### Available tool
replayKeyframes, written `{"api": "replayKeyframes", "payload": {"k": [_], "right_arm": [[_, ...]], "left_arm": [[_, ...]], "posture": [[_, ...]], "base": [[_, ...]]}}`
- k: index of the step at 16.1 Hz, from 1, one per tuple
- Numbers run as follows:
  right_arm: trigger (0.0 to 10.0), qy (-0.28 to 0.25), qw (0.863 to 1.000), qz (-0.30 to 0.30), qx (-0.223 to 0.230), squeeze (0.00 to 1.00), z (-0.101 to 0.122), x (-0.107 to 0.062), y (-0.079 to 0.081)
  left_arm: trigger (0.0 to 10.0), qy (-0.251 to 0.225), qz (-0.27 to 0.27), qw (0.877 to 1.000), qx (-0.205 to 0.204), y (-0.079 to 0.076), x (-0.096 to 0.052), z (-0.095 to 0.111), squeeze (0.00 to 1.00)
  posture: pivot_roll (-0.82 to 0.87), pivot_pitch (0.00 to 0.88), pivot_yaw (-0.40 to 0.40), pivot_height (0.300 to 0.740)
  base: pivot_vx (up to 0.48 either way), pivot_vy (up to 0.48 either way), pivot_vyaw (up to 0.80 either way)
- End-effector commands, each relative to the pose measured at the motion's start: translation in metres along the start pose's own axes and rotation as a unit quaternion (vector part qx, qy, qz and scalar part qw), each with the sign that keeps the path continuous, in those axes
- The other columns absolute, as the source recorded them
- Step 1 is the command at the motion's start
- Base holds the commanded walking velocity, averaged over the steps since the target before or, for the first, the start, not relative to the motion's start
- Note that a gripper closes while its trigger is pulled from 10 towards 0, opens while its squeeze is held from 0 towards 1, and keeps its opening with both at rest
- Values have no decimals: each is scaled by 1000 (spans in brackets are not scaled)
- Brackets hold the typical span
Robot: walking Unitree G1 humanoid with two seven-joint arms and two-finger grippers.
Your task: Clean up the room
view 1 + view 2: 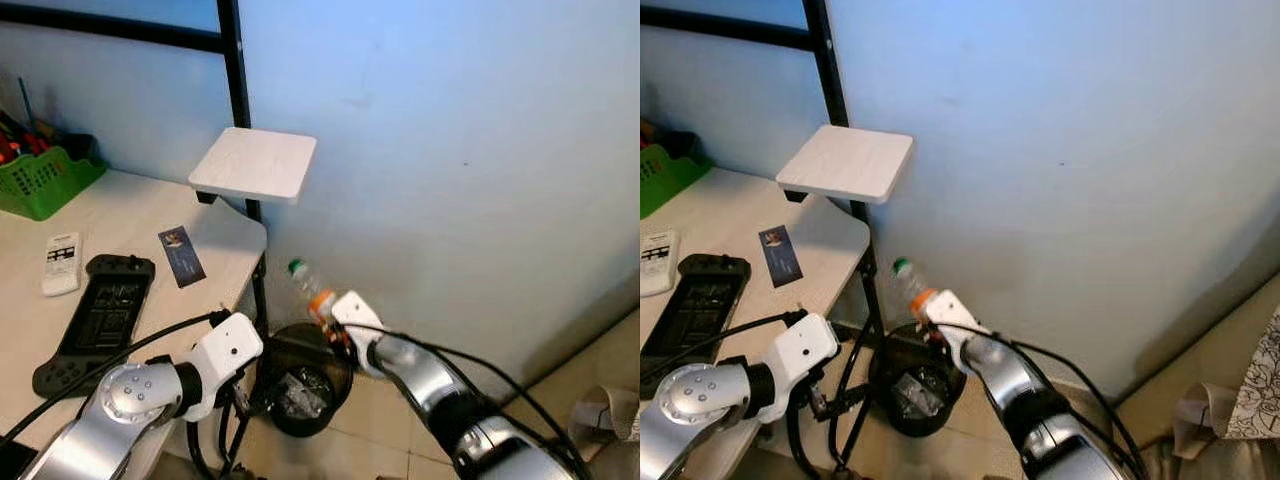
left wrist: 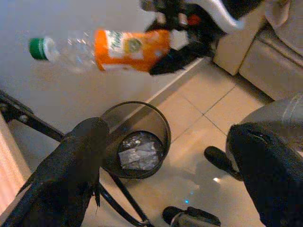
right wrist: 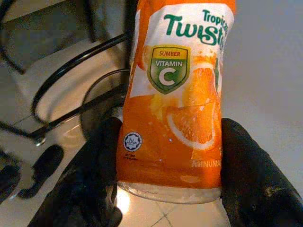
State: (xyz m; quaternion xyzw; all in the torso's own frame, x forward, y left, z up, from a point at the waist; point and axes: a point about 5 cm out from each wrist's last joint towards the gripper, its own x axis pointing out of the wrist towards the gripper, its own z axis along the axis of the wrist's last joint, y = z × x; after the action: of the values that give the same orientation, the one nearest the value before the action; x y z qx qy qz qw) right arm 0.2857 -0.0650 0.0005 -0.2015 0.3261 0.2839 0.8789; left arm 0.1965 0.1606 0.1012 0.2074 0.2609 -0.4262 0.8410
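Blue wall corner, right gripper (image 3: pixel 168 156) jaws pinching orange bottle (image 3: pixel 175 99) above black bin (image 2: pixel 137 144), left gripper (image 2: pixel 165 156) jaws spread, empty.

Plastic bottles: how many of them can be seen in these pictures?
1. The plastic bottle, with an orange label and green cap, is held in the right claw above the black trash bin beside the desk. Others could be hidden inside the bin.

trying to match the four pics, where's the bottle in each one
Left eye: bottle low centre, above the bin.
Right eye: low, left of centre.
Left wrist: upper left, lying sideways.
Right wrist: centre, between the right gripper's fingers.
Shared landmark: the bin.
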Motion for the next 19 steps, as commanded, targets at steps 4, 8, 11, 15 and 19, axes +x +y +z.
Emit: {"api": "replayKeyframes", "payload": {"k": [4,8,11,15,19], "right_arm": [[10000,-3,999,-28,-16,596,8,5,-3],[10000,-21,1000,8,8,1000,13,8,8],[10000,-25,999,27,13,1000,14,8,13],[10000,-29,999,30,22,1000,11,8,10],[10000,-137,987,-18,80,1000,21,-14,-26]], "left_arm": [[10000,2,-7,1000,2,-3,-2,2,0],[10000,5,-5,1000,1,-2,-3,1,0],[10000,7,-3,1000,-2,-1,-3,1,0],[10000,8,-1,1000,-3,1,-3,1,0],[10000,-74,109,991,-31,16,5,19,0]], "posture": [[-22,62,-38,740],[-22,66,-37,740],[-21,75,-32,740],[-24,72,-27,740],[-21,59,-28,740]], "base": [[0,0,0],[0,0,0],[0,0,0],[0,0,0],[0,0,0]]}}
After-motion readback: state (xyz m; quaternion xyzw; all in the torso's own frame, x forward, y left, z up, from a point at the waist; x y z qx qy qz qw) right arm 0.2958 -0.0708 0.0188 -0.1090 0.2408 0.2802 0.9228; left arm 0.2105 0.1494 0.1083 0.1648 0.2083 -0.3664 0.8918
